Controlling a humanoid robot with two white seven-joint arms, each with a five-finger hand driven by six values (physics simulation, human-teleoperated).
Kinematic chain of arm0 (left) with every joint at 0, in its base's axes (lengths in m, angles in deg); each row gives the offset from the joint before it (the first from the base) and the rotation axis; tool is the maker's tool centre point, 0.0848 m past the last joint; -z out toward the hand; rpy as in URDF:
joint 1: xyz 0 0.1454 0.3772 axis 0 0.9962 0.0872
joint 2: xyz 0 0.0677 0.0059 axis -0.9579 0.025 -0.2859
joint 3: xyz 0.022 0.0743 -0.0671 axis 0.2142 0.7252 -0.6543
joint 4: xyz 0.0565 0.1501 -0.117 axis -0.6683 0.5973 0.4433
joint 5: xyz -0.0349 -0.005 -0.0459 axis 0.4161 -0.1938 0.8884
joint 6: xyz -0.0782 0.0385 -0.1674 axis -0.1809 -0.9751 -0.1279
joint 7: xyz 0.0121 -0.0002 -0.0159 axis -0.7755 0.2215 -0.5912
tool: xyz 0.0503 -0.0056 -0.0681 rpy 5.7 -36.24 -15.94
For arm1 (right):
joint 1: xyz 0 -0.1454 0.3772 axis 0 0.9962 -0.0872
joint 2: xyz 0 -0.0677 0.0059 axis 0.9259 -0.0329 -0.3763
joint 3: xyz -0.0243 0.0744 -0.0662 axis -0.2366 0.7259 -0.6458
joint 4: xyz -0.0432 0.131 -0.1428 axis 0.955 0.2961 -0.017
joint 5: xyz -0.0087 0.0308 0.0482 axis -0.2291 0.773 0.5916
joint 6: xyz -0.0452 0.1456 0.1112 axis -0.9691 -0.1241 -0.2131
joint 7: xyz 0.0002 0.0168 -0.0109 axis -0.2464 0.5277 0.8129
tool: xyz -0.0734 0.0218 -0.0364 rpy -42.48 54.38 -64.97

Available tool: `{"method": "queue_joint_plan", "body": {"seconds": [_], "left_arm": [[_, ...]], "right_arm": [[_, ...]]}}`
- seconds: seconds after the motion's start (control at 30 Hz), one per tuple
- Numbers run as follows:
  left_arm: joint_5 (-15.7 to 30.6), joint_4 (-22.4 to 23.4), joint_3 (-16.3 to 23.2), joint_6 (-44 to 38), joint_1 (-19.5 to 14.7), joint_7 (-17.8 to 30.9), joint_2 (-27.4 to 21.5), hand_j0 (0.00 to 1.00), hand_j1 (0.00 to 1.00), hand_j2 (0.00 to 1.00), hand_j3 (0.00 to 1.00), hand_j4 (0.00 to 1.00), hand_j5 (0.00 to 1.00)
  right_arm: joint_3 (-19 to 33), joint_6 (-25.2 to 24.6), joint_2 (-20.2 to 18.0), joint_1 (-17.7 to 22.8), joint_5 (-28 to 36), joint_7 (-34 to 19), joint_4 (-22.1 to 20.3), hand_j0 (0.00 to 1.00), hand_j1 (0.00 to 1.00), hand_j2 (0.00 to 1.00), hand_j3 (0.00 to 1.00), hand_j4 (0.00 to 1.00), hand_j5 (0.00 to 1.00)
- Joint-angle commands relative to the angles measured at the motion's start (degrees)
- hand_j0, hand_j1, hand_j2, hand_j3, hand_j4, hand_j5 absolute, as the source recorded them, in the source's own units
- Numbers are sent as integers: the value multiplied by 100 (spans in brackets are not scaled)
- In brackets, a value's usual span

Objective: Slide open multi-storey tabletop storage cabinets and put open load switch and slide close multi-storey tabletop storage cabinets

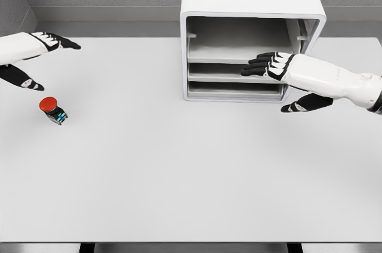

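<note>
Table (179, 175) fills most of frame, white. Storage cabinet (250, 32) at top centre-right, front open, shelves visible inside. Right hand (268, 65) in front of the cabinet's middle shelf, fingers extended flat, thumb hanging below, holding nothing. Left hand (45, 41) at upper left edge, fingers spread, holding nothing. Load switch (52, 110), red button cap, lies on the table at left, just below the left hand, not touched.

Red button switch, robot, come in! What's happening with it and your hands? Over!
Left hand open, above switch. Right hand open, flat at cabinet middle shelf. Switch lying on table, untouched. Nothing in the way.
</note>
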Motion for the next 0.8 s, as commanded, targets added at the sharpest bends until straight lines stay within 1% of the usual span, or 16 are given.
{"method": "queue_joint_plan", "body": {"seconds": [0.0,0.07,0.1,0.17,0.2,0.23,0.3,0.37,0.5,0.53,0.63,0.67,0.7,0.77], "left_arm": [[70,-24,-41,-5,8,-27,-28,100,100,100,100,100,100],[52,-24,-15,-5,35,-19,-37,100,100,100,100,100,100],[26,-15,20,-5,52,-19,-28,100,100,100,100,100,100],[-62,11,29,-5,131,-1,-37,100,100,100,100,100,100],[-62,20,29,-5,193,-10,-46,100,100,100,100,100,100],[-62,20,29,-5,228,-10,-72,100,100,100,100,100,100],[-71,11,29,-5,237,-19,-239,100,100,100,100,100,100],[-71,11,29,-5,237,-27,-318,100,100,100,100,100,100],[-88,20,29,-5,263,-27,-336,100,100,100,100,100,100],[-106,20,20,-5,395,-27,-310,100,100,100,100,100,100],[-185,2,20,-5,527,-27,-274,100,100,100,100,100,100],[-185,2,20,-5,571,-19,-274,100,100,100,100,100,100],[-185,2,20,-5,597,-19,-274,100,100,100,100,100,100],[-220,2,20,-5,659,-19,-266,100,100,100,100,100,100]], "right_arm": [[-1,-11,15,0,42,3,-1,100,100,100,100,100,100],[8,-11,111,-184,51,3,8,100,100,100,100,100,100],[-1,-11,314,-211,51,3,8,100,100,100,100,100,100],[-1,-11,358,-211,51,3,16,100,100,100,100,100,100],[-10,-11,454,-255,60,3,25,100,100,100,100,100,100],[-194,-11,551,-272,60,3,34,100,100,100,100,100,100],[-414,-11,621,-474,86,3,34,100,100,100,100,100,100],[-485,-11,771,-519,86,3,43,100,100,100,100,100,100],[-485,-11,788,-571,86,-14,60,100,100,100,100,100,100],[-476,-11,771,-571,86,-23,69,100,100,100,100,100,100],[-432,-11,727,-589,68,-155,148,100,100,100,100,100,100],[-423,-11,736,-650,68,-269,166,100,100,100,100,100,100],[-414,-11,744,-677,51,-410,306,100,100,100,100,100,100],[-405,-11,736,-729,60,-410,359,100,100,100,100,100,100]]}}
